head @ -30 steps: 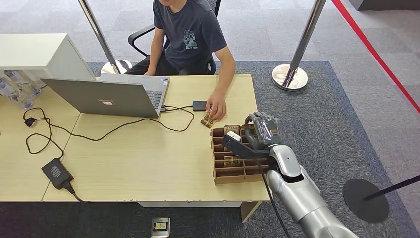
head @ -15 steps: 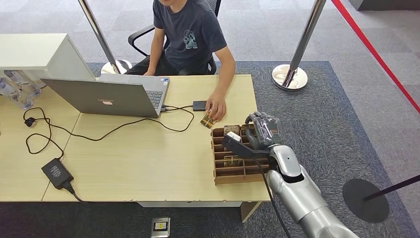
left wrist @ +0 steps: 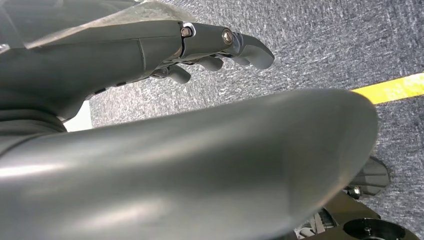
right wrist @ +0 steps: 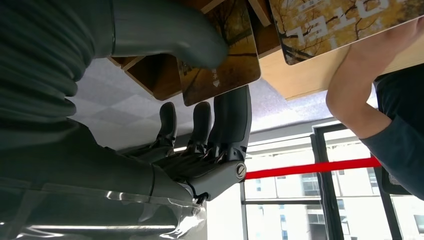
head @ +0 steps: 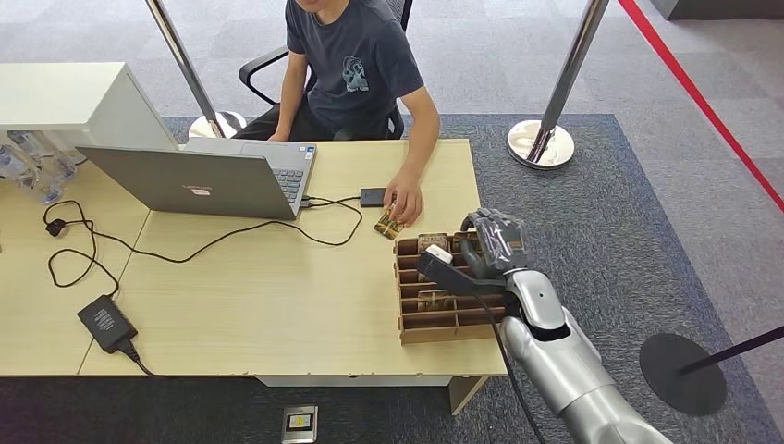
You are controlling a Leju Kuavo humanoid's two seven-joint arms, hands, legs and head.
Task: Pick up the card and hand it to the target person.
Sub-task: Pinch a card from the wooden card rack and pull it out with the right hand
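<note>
A slotted wooden card box [head: 447,326] stands at the table's near right corner, with cards [head: 432,299] upright in its slots. My right hand [head: 494,242] reaches over the box's far right end. In the right wrist view its thumb presses on the face of a yellow tree-print card [right wrist: 222,62], and its fingers [right wrist: 231,120] lie behind the card's edge. The seated person [head: 356,60] rests a hand [head: 405,200] on another card [head: 388,225] on the table just beyond the box. My left hand [left wrist: 215,50] hangs over carpet and holds nothing.
An open laptop [head: 208,176], trailing cables [head: 217,242] and a power brick [head: 106,322] take up the table's left half. A small black device [head: 373,196] lies by the person's hand. Stanchion posts [head: 541,143] and a round base [head: 682,372] stand on the carpet at the right.
My right hand has shifted very slightly toward the near right over the box. The person's hand and the card under it have stayed put.
</note>
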